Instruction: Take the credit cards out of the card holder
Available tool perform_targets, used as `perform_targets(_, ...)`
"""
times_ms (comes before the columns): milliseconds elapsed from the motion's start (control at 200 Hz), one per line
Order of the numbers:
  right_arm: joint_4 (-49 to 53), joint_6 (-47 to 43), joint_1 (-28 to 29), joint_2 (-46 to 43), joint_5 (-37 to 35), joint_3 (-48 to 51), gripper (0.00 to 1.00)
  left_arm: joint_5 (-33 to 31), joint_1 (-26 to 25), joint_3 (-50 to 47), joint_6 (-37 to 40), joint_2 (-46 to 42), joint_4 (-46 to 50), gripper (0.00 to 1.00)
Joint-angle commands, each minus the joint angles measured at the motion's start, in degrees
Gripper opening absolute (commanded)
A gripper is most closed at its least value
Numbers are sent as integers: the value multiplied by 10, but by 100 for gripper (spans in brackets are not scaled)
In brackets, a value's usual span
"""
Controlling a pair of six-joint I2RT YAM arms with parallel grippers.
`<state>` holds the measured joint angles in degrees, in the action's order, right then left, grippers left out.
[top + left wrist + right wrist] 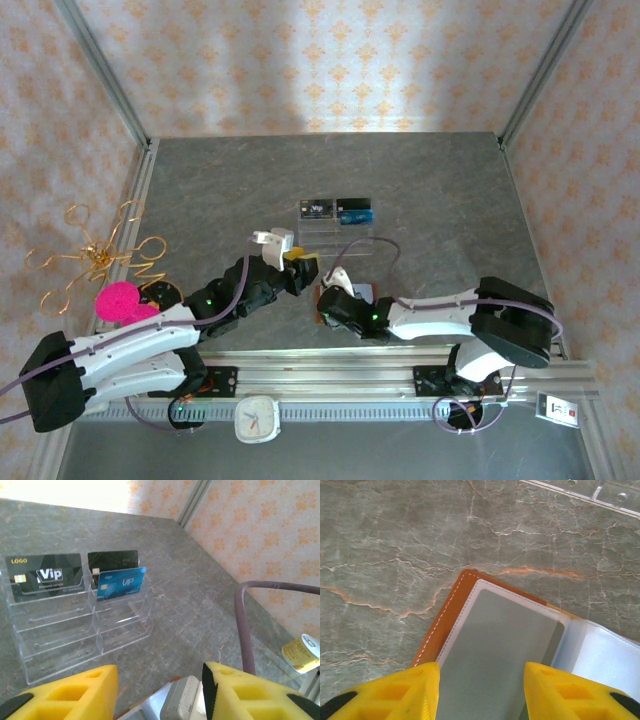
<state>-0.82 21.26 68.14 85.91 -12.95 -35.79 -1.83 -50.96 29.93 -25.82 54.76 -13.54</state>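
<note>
Trouble ahead: the card holder (437, 630) lies open under the right gripper (480, 667), six o'clock from the rack (335, 240). It and the left gripper (157, 667) stand half open, empty. Closing could pinch only the soft page (495, 640).

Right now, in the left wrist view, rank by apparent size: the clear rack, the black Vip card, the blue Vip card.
1. clear rack
2. black Vip card
3. blue Vip card
The blue one looks smaller, but it sits turned in its slot, so the two cards may truly match.
</note>
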Motion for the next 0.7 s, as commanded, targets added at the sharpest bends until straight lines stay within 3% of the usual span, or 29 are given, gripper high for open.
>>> perform_targets(0,34,-2,5,24,-59,-14,44,-3,1,-10,-30,-16,-20,48)
perform_targets(190,42,4,16,60,-62,-17,37,-2,1,-20,-40,-10,-17,47)
perform_targets(410,2,28,17,39,-52,10,8,15,1,-36,-55,12,-23,43)
perform_targets(526,-54,44,16,-2,-46,42,0,24,0,-62,-74,29,-47,34)
perform_targets(691,-128,72,16,-58,-32,88,0,46,-2,-89,-113,86,-88,12)
